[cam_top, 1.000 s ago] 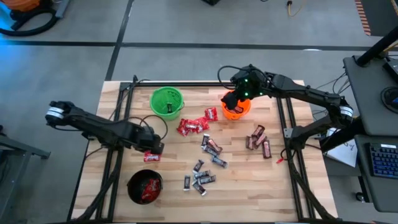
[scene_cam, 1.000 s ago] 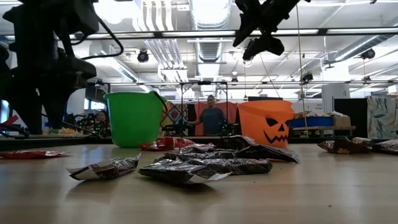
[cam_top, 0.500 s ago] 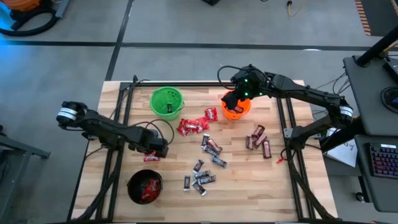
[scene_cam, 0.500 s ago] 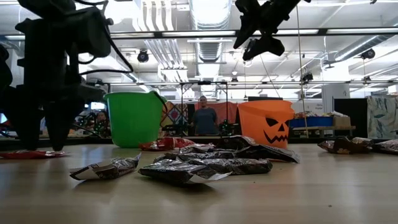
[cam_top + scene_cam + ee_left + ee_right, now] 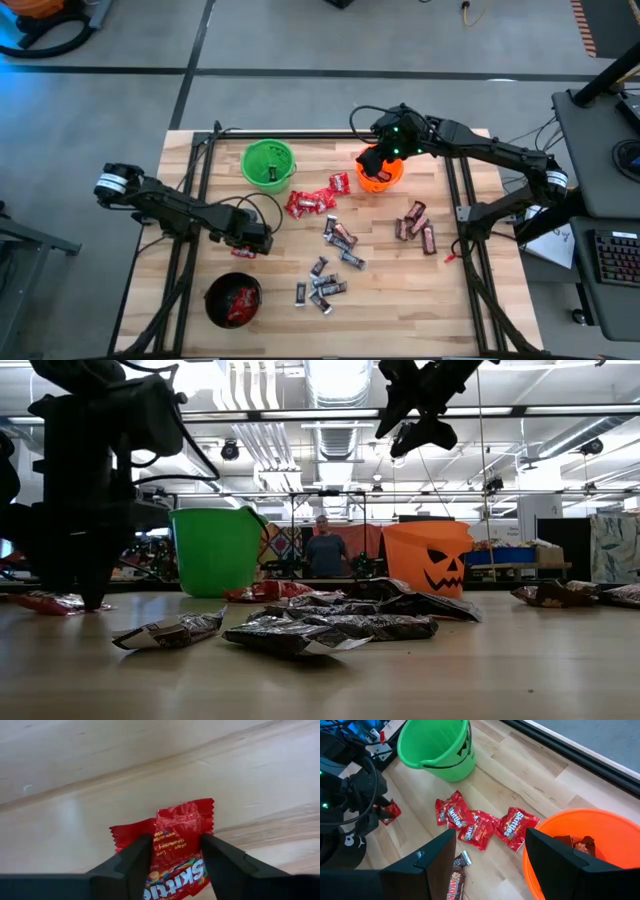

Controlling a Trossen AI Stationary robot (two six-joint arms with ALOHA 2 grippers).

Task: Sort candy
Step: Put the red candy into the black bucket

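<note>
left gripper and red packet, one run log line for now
left gripper: closing around red packet on table | right gripper: open above orange bucket

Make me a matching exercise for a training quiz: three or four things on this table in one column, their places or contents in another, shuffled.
Things:
1. green bucket
2. orange bucket
3. black bucket
4. left gripper

Places or contents:
A. holds red packets, at the near left of the table
B. fingers on either side of a red candy packet
C. under the right gripper
D. far left part of the table

Pairs: 1-D, 2-C, 3-A, 4-B
</note>
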